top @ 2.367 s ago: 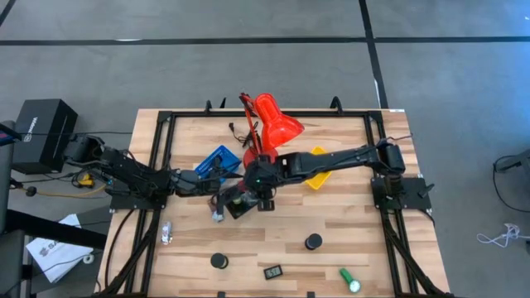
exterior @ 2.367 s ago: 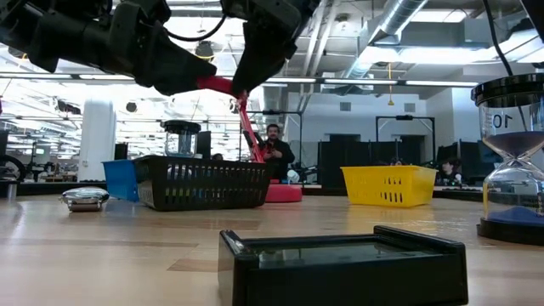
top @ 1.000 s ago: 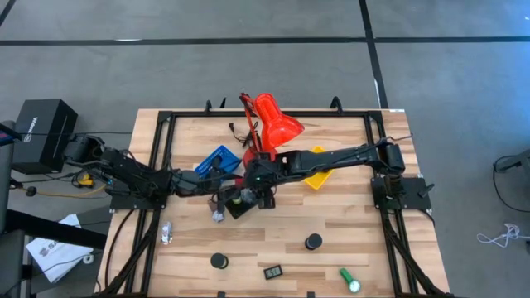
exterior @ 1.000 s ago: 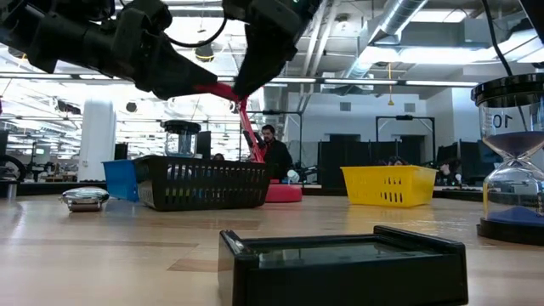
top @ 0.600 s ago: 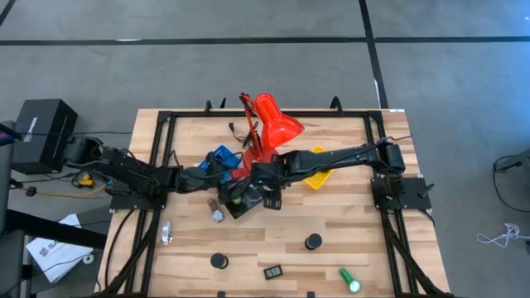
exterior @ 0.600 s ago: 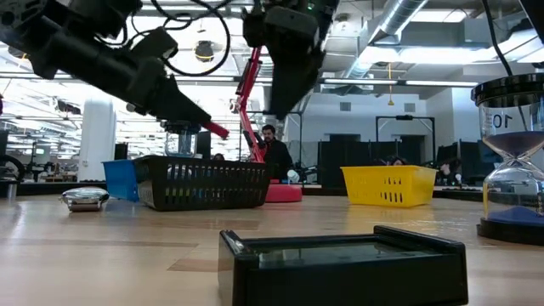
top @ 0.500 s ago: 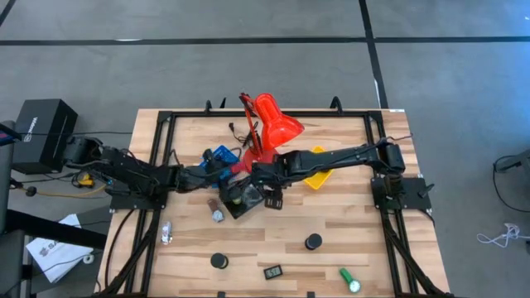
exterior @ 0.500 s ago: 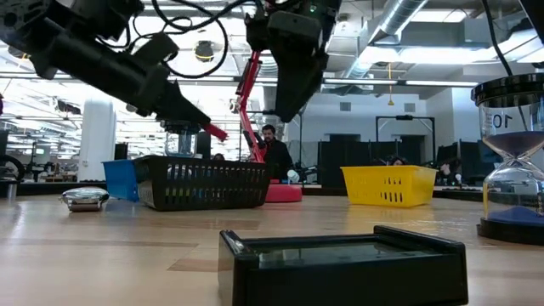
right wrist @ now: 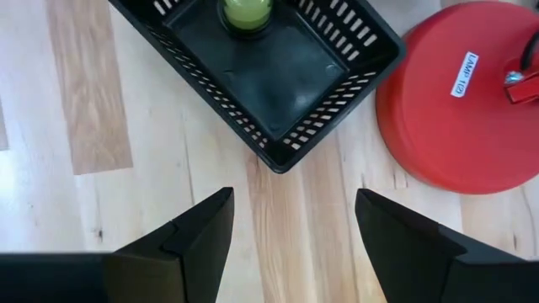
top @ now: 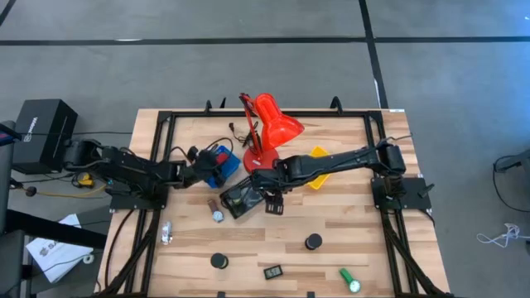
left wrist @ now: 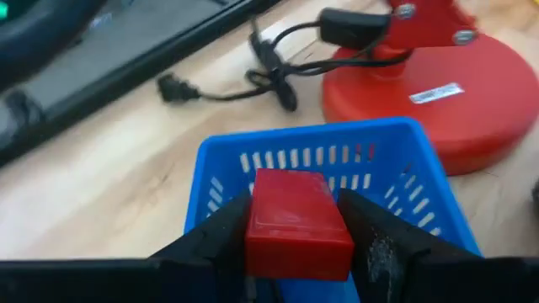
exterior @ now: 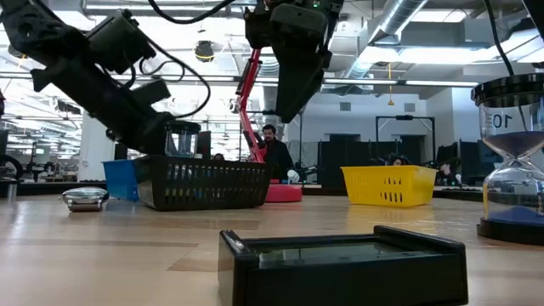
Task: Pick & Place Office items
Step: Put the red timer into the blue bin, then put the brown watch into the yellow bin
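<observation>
Left wrist view alone: left gripper clamped on smooth red block, above slotted blue tray. Right wrist view alone: right gripper spread wide, empty, above plank table; green cylinder in latticed black tray, beside round red lamp base.

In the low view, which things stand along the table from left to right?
Silvery bit → blue tray → black tray → red lamp base → yellow tray → hourglass. The flat black box lies nearest the camera, in the middle.
</observation>
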